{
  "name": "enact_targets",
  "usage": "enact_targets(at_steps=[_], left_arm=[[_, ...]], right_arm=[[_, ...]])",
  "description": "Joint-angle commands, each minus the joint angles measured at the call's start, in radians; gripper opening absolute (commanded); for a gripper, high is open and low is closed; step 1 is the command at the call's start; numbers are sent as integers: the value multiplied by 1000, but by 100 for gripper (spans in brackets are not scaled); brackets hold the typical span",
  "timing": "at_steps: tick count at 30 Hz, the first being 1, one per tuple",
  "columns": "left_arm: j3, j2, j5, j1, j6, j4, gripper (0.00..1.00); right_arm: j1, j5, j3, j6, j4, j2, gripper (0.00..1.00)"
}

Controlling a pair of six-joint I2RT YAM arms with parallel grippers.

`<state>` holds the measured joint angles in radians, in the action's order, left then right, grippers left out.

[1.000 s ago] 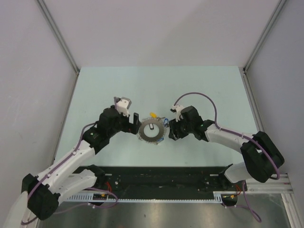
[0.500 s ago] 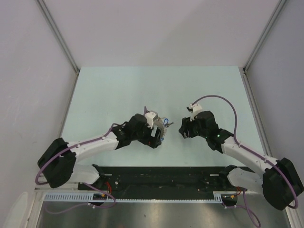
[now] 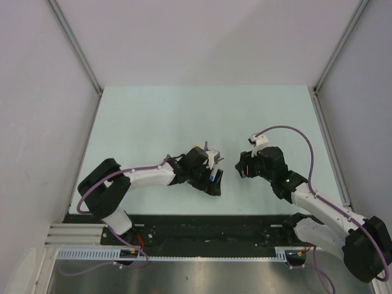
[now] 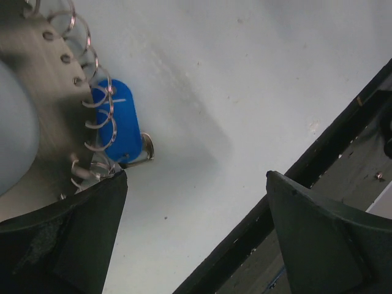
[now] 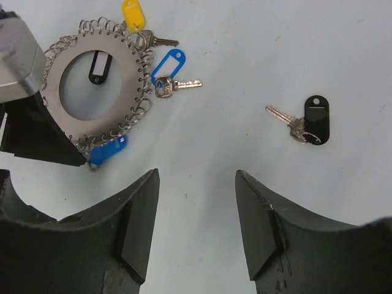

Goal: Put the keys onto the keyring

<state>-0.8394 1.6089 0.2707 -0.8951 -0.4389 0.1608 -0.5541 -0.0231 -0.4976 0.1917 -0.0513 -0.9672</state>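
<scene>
The keyring (image 5: 54, 82) is a flat grey ring edged with wire loops, lying on the table. A black tag (image 5: 97, 66) shows in its hole. A yellow key (image 5: 133, 13), a blue key (image 5: 168, 66) and a solid blue tag (image 5: 109, 150) lie at its rim. A loose black key (image 5: 315, 119) lies apart to the right. My left gripper (image 3: 213, 177) is open, one finger (image 4: 67, 233) at the ring's edge (image 4: 43, 92) beside the blue tag (image 4: 119, 125). My right gripper (image 5: 196, 174) is open and empty, short of the ring. In the top view the left gripper hides the ring.
The pale green table (image 3: 153, 116) is walled by grey panels at left, back and right. A black rail (image 3: 202, 226) runs along the near edge and shows close by in the left wrist view (image 4: 343, 141). The right gripper (image 3: 243, 164) faces the left one.
My left arm has swung right and nearer over the ring, which lay plainly visible between the grippers one second ago. My right gripper has drawn back to the right.
</scene>
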Motion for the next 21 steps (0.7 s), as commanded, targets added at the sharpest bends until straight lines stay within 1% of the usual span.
enact_targets(at_steps=[1, 4, 6, 7, 8, 9, 12, 14, 15, 17, 18, 20, 21], left_arm=[[-93, 13, -5, -7, -34, -82, 100], [-98, -20, -50, -7, -35, -156, 100], [-95, -64, -125, -7, -26, -187, 100], [-87, -81, -157, -7, -6, -182, 100], [-78, -105, -236, -7, 6, -169, 100], [-67, -150, -269, -7, 20, -140, 100], [-11, -248, -440, -2, 87, -57, 98], [31, -286, -519, 8, 123, 0, 95], [45, -323, -571, 15, 132, 44, 90], [88, -352, -593, 48, 143, 77, 86], [97, -360, -590, 62, 146, 101, 81], [103, -365, -593, 93, 154, 134, 76], [94, -362, -593, 99, 161, 155, 69]], right_arm=[[5, 6, 14, 9, 42, 22, 58], [5, -1, 14, 8, 42, 21, 59], [5, -11, 13, 5, 41, 19, 59], [6, -27, 14, 3, 71, 21, 59], [6, -34, 14, 3, 79, 21, 59], [6, -43, 14, -1, 83, 19, 59], [6, -80, 14, -14, 99, 12, 58], [6, -97, 14, -17, 110, -1, 58], [6, -101, 14, -20, 113, -4, 58], [8, -112, 16, -20, 126, -13, 57], [6, -115, 17, -21, 133, -16, 57], [6, -120, 19, -20, 142, -18, 57], [6, -121, 19, -23, 143, -19, 57]])
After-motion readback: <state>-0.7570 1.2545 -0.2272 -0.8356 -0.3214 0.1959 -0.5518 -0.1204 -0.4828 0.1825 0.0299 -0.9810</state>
